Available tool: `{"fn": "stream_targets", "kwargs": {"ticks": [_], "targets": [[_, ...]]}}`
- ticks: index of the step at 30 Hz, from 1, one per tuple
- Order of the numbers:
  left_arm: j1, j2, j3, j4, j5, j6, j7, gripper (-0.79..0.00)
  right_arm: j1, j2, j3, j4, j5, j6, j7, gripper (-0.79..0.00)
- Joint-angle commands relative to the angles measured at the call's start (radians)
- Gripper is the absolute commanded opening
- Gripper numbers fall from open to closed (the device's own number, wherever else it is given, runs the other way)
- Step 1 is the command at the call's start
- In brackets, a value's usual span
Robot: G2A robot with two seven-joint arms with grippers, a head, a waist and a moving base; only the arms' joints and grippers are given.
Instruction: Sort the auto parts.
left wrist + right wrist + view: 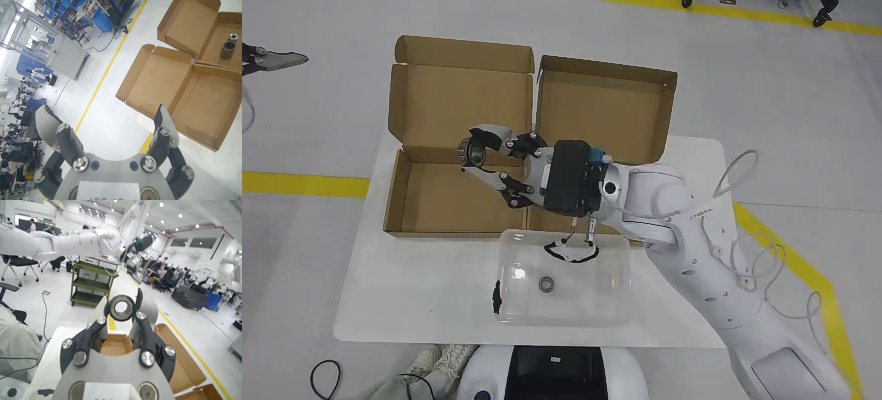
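Observation:
My right gripper point(472, 153) is shut on a steel tapered roller bearing point(478, 153) and holds it in the air over the left cardboard box point(437, 205). The right wrist view shows the bearing point(121, 317) clamped between the black pads, its bore facing the camera. That left box point(204, 106) lies open with nothing in it. The right box point(211, 28) holds two metal sleeves point(227, 50). My left gripper point(103, 111) is open, holds nothing, and hangs high off the table's left side. It also appears far off in the right wrist view point(134, 273).
A clear plastic bin point(614, 292) stands at the table's front with another bearing point(548, 284) inside. My right arm covers most of the right box's base point(542, 222). The white table point(372, 300) has bare margins left and right.

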Motion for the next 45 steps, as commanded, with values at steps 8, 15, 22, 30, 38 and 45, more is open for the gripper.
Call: {"fn": "stream_targets", "kwargs": {"ticks": [8,15,22,30,38,45], "targets": [[0.0,0.0,0.0,0.0,0.0,0.0,0.0,0.0,0.037,-0.021,-0.054,0.119,0.085,0.089,0.244,-0.785],[0.0,0.0,0.0,0.0,0.0,0.0,0.0,0.0,0.088,-0.053,-0.131,0.23,0.096,0.168,0.369,-0.785],[0.0,0.0,0.0,0.0,0.0,0.0,0.0,0.0,0.119,-0.08,-0.181,0.328,0.086,0.184,0.384,-0.785],[0.0,0.0,0.0,0.0,0.0,0.0,0.0,0.0,0.169,-0.117,-0.24,0.447,0.079,0.171,0.425,-0.785],[0.0,0.0,0.0,0.0,0.0,0.0,0.0,0.0,0.19,-0.135,-0.256,0.5,0.074,0.164,0.409,-0.785],[0.0,0.0,0.0,0.0,0.0,0.0,0.0,0.0,0.19,-0.135,-0.256,0.5,0.074,0.164,0.409,-0.785]]}}
